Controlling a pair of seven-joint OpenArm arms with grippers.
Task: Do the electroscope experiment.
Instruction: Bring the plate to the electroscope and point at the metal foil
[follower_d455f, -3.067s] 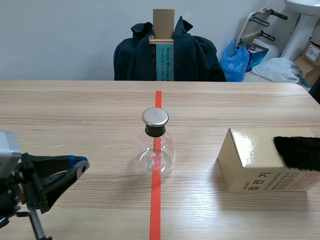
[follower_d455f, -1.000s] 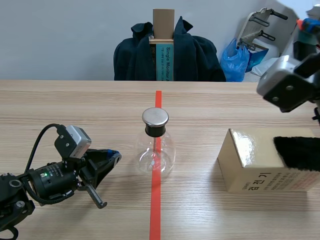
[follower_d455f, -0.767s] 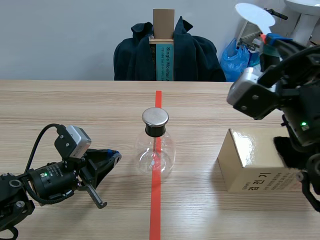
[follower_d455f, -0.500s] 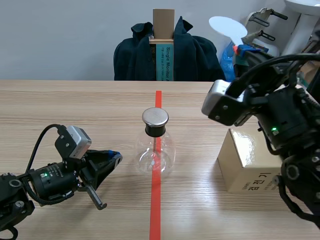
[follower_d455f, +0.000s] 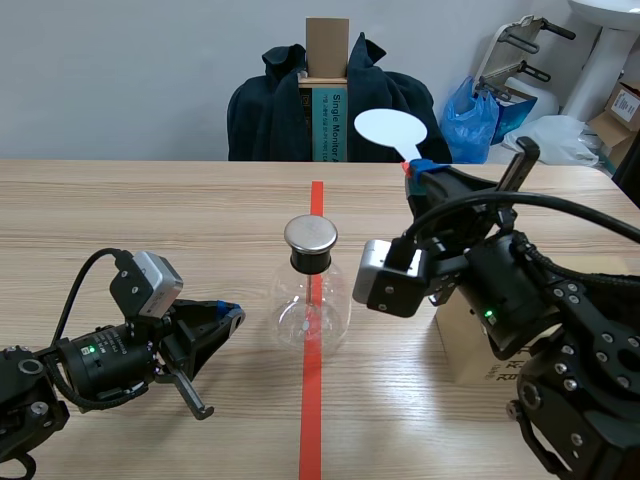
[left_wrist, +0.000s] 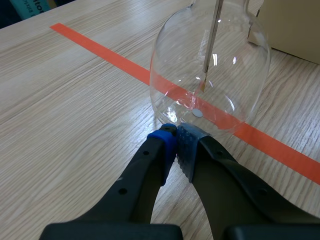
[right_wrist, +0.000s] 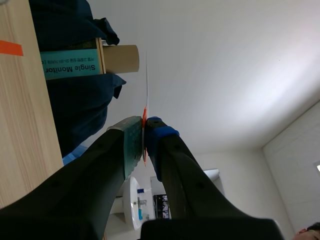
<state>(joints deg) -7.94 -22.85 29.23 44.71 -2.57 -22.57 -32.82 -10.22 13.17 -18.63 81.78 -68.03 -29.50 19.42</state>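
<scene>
Electroscope flask (follower_d455f: 311, 300) upright on tabletop (follower_d455f: 150, 220), astride red tape line, metal cap (follower_d455f: 310, 234) on top, thin rod (left_wrist: 212, 45) hanging inside. Treat as fragile: thin smooth glass, likely light, slippery, easy to tip. If you must steady it, take neck under cap, not bulb.

Left end effector (left_wrist: 176, 142) clenched on nothing, tips just beside flask base; contact unclear.

Right end effector (right_wrist: 143, 131) grasping white disc wand (follower_d455f: 388, 128) by orange stem, held high beyond cap. Wand looks thin, light, bendy: keep your pinch on stem, touch cap softly
</scene>
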